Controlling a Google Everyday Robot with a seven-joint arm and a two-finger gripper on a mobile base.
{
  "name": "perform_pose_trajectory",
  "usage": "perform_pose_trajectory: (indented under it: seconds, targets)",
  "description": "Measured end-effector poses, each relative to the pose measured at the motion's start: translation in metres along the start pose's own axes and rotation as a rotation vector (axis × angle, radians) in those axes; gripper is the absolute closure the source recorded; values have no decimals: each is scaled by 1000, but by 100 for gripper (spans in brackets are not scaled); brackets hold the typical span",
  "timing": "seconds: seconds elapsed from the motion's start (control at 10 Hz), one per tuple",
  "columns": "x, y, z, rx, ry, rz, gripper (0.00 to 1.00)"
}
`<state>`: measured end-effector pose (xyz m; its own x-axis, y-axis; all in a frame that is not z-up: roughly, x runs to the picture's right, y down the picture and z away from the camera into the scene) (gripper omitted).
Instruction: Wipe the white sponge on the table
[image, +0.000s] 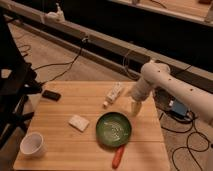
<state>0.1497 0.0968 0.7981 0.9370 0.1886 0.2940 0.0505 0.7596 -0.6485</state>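
The white sponge lies flat on the light-wood table, left of the green bowl. My gripper hangs from the white arm over the table's right side, just above and right of the bowl's far rim, well to the right of the sponge and apart from it. It holds nothing that I can see.
A white bar-shaped device lies at the table's far middle. A black phone sits far left, a white cup front left, an orange-red carrot-like thing in front of the bowl. Cables run over the floor behind.
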Motion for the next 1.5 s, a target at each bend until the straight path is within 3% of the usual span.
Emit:
perform_pose_trajectory:
  seconds: [0.8, 0.9, 1.0, 1.3, 1.5]
  targets:
    - [0, -2, -1, 0, -8, -1, 20]
    - [-6, -3, -1, -5, -46, -2, 20]
    - [-18, -5, -3, -10, -120, -5, 20]
    - [-71, 1, -2, -48, -384, -47, 20]
    - [-98, 9, 13, -70, -448, -105, 20]
